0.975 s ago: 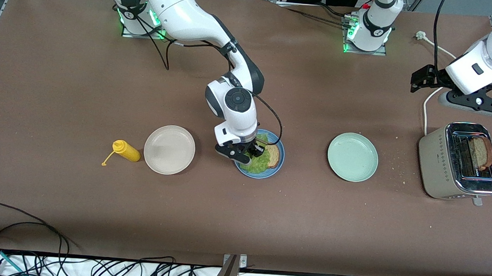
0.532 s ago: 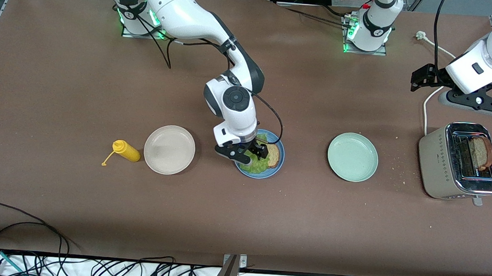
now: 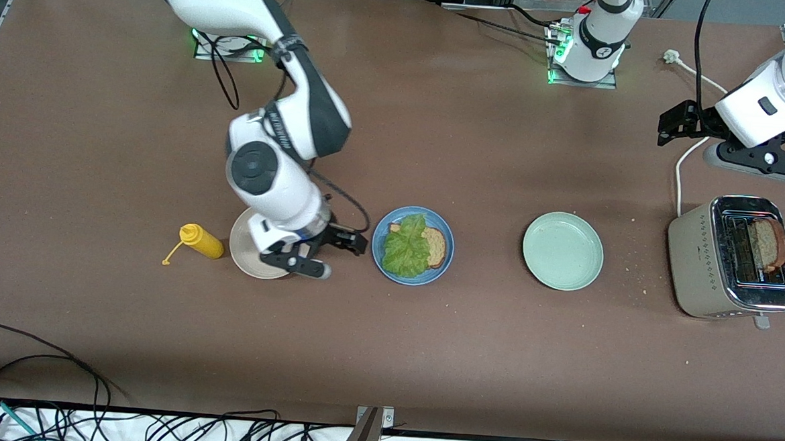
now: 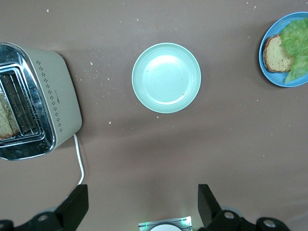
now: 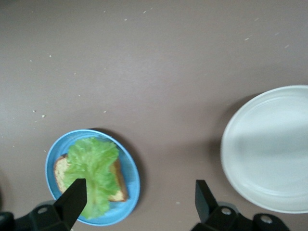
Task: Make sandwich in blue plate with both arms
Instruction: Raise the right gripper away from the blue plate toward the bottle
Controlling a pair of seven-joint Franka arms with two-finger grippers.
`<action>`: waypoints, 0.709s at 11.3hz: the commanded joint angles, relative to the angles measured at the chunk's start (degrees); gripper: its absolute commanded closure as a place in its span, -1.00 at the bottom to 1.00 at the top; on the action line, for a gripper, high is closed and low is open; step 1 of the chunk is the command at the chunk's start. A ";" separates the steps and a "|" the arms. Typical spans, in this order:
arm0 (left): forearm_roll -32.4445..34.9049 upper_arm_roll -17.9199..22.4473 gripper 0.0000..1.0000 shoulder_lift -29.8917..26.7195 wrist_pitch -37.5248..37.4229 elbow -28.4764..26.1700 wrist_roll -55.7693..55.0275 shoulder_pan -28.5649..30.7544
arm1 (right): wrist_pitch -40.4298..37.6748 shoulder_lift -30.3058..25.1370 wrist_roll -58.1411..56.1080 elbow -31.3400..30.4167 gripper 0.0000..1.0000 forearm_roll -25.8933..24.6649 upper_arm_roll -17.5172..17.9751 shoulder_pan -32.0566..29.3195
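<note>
Hovering my right gripper [image 3: 315, 250] over the rim of the round beige plate [image 3: 249, 246], jaws spread and holding nothing. Just beside it, toward the left arm's end of the surface [image 3: 385, 354], sits the round medium-blue plate [image 3: 380, 228], and on it the half-built sandwich: one pale, brown-crusted bread slice [image 3: 436, 245] lying flat with a ruffled green lettuce leaf [image 3: 406, 247] draped over most of it. The leaf's long axis runs roughly from the robots' side toward the front camera; the bread pokes out from under it on the side toward the left arm.

My left gripper [image 4: 139, 211] hangs open and empty above the surface near the boxy cream toaster with a chrome top [image 3: 733, 258], over the white power cord. A second slice [image 3: 764, 243] stands on edge in the toaster slot, its flat faces toward the slot walls, crust showing at the top.

I judge that slice light, dry and fairly stiff but crumbly, so I would pinch it gently across its thickness at the exposed top edge and lift straight up. The lettuce looks limp and featherlight; a careless set-down could nudge it off. Also here: a pale green round plate [image 3: 563, 250] and a yellow squeeze bottle [image 3: 200, 241] lying on its side.
</note>
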 commanded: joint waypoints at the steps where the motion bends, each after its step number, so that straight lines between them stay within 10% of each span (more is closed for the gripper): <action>1: -0.57 -0.12 -1.00 -0.17 -1.28 1.15 -0.19 0.41 | -2.69 -8.78 -13.60 -10.14 -1.00 1.76 2.72 -6.21; 8: -0.57 -0.21 -1.00 -0.17 -1.37 1.15 -0.28 0.41 | -16.77 -12.31 -63.32 -11.39 -1.00 1.40 4.39 -25.02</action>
